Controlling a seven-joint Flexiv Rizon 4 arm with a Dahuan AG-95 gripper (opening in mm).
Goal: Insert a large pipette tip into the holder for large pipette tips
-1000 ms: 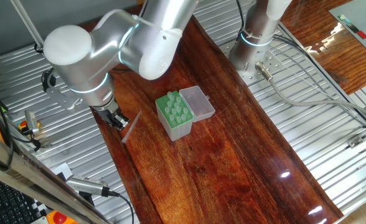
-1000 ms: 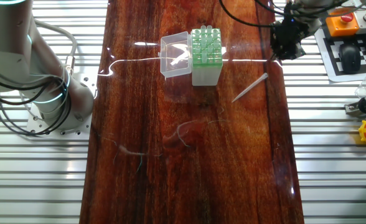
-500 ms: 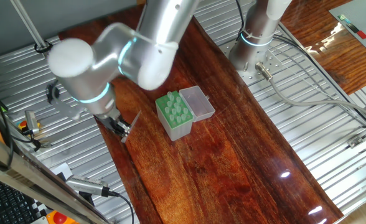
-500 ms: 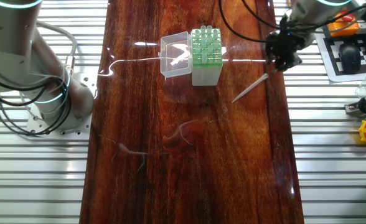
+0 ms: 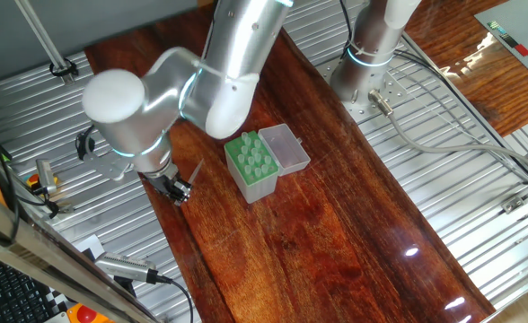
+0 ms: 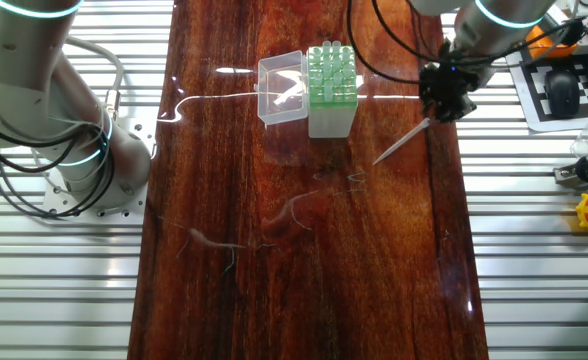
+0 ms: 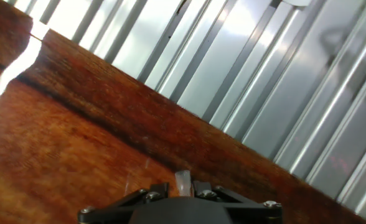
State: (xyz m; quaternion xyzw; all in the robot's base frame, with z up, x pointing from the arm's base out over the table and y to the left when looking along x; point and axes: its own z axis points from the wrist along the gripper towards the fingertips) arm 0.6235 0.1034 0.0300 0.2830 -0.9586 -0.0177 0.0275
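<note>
in the hand view only the finger end of the gripper (image 7: 182,198) shows at the bottom edge; its fingertips show, with a small gap between them. a pale blurred stub between the jaws may be the large pipette tip (image 6: 402,139); its wide end hides under the gripper in the other fixed view. at upper left, the arm (image 5: 215,63) runs off the top.
</note>
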